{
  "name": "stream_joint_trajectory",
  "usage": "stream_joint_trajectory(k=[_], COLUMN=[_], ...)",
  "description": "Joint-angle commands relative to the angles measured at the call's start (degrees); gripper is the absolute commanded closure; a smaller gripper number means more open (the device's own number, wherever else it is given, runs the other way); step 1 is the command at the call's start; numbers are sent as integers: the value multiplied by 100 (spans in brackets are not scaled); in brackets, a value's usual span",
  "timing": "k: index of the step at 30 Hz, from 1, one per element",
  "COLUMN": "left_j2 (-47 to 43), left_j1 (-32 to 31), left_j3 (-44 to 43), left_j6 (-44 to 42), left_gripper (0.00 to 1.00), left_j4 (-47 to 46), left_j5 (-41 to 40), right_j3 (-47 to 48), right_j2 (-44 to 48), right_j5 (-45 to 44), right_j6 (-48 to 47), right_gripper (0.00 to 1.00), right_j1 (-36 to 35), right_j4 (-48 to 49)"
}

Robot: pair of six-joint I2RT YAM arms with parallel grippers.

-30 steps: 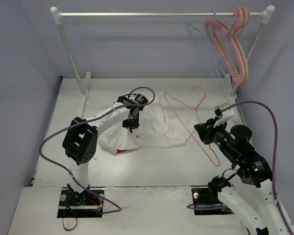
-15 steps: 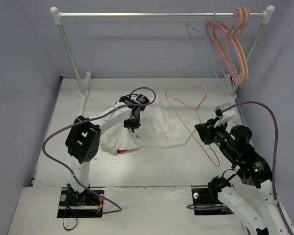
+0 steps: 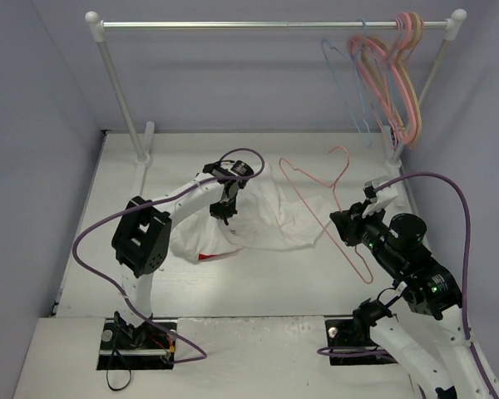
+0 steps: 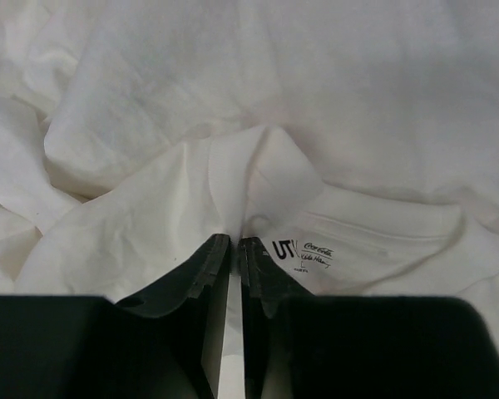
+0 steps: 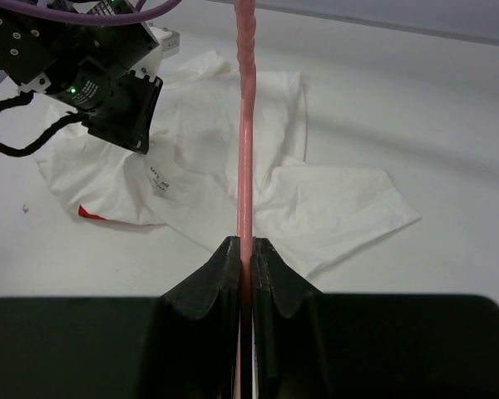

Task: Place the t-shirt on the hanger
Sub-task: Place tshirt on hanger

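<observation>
The white t-shirt (image 3: 270, 220) lies crumpled on the table, with a sliver of its red print (image 3: 206, 256) showing at its near left edge. My left gripper (image 3: 224, 213) is shut on a fold of the shirt next to the collar label (image 4: 303, 253); the jaws pinch white fabric (image 4: 234, 243). My right gripper (image 3: 339, 223) is shut on one shoulder of the thin pinkish-red wire hanger (image 3: 313, 178), held over the shirt's right part. In the right wrist view the hanger wire (image 5: 246, 125) runs straight up from the jaws over the shirt (image 5: 324, 199).
A clothes rail (image 3: 274, 25) stands at the back on two posts (image 3: 121, 91). A pale blue hanger (image 3: 337, 62) and a bunch of pink and peach hangers (image 3: 397, 79) hang at its right end. Grey walls close in on both sides.
My left arm has shifted slightly to the right, closing its gripper on the shirt. The right arm and the hanger have hardly moved.
</observation>
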State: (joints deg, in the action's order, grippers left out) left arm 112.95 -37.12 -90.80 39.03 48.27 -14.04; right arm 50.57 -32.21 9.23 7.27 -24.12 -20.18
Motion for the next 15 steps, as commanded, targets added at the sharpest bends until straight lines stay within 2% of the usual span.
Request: stream_joint_trajectory(k=[1, 10, 15], left_j2=[-546, -940, -1178], left_j1=[-32, -23, -5], left_j3=[-245, -78, -139], left_j6=[-53, -237, -501], left_gripper=[89, 91, 93], left_j4=[148, 51, 16], left_j5=[-178, -2, 24], right_j3=[23, 15, 6], right_j2=[-31, -145, -435], right_j5=[-9, 280, 895], right_j6=[-59, -85, -50], right_gripper=[100, 100, 100], right_j1=[-58, -119, -163], right_j4=[498, 542, 691])
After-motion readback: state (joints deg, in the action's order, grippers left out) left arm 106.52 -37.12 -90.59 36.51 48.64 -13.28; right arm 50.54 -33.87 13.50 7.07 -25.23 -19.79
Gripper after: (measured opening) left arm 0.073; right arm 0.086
